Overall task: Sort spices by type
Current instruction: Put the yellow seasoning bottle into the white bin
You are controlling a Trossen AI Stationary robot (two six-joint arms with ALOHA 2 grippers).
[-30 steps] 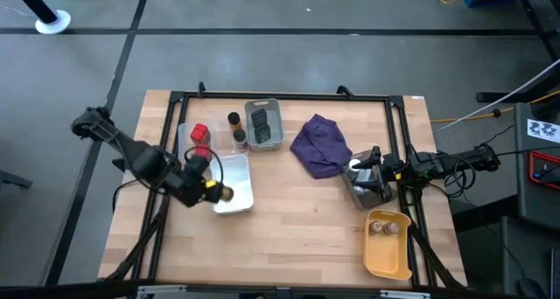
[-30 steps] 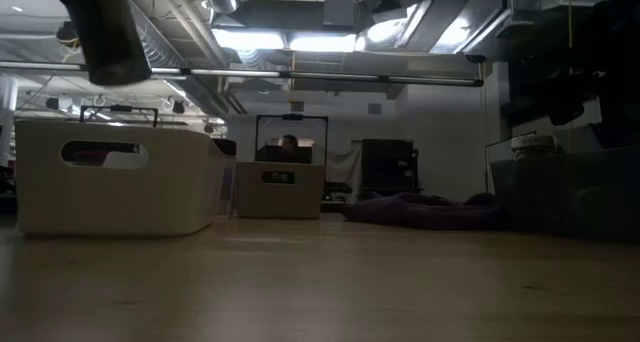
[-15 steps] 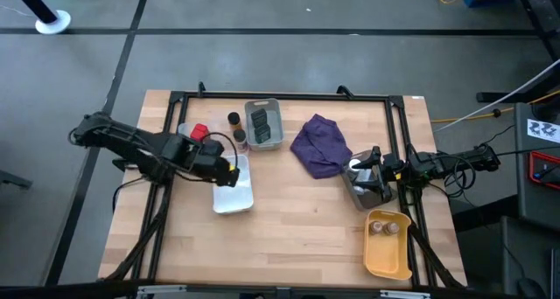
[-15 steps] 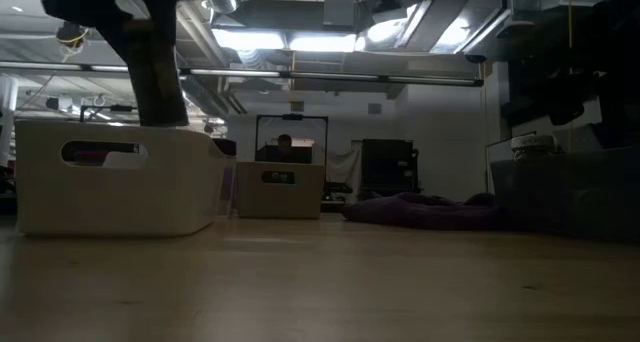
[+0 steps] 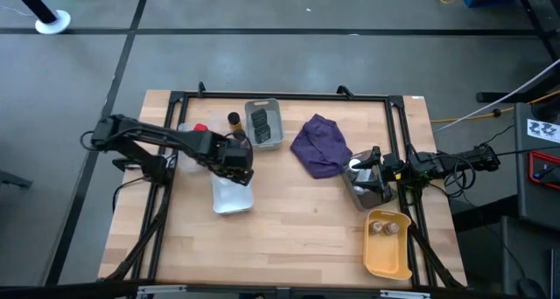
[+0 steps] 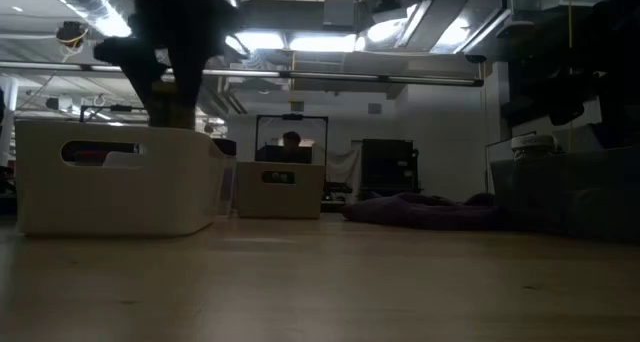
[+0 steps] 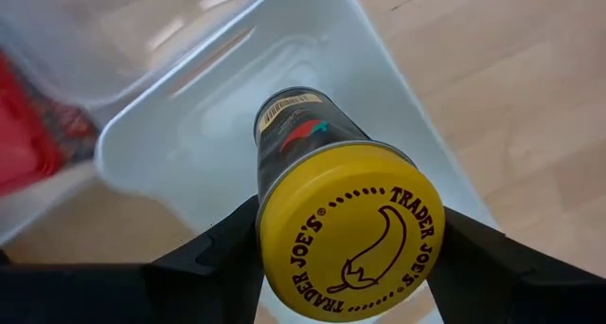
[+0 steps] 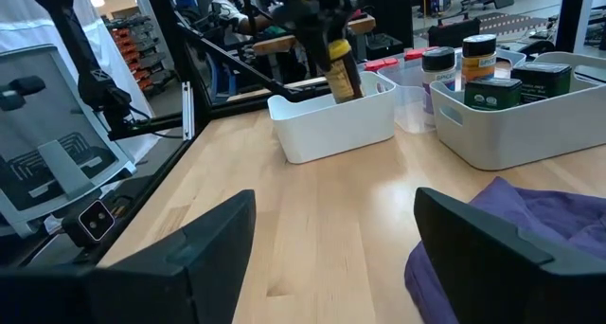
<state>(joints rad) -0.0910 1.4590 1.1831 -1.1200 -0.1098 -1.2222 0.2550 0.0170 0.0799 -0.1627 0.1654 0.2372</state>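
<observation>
Wooden worktop (image 5: 297, 220): over its white plastic tray (image 7: 312, 54) the left hand (image 7: 346, 243) grips a yellow-lidded dark spice jar (image 7: 346, 225). Released tilted, the jar could topple or strike the rim. Right hand (image 8: 331, 258) idles agape beside the purple cloth (image 5: 320, 145).

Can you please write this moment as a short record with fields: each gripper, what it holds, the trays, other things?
left gripper: shut on the yellow-capped jar, above the white tray
right gripper: open, holds nothing, waiting at the table's right edge
grey tray: holds dark tins
yellow tray: near right corner, two small jars inside
purple cloth: crumpled, between the grey tray and the right arm
red tin: in a clear tray behind the left arm
</observation>
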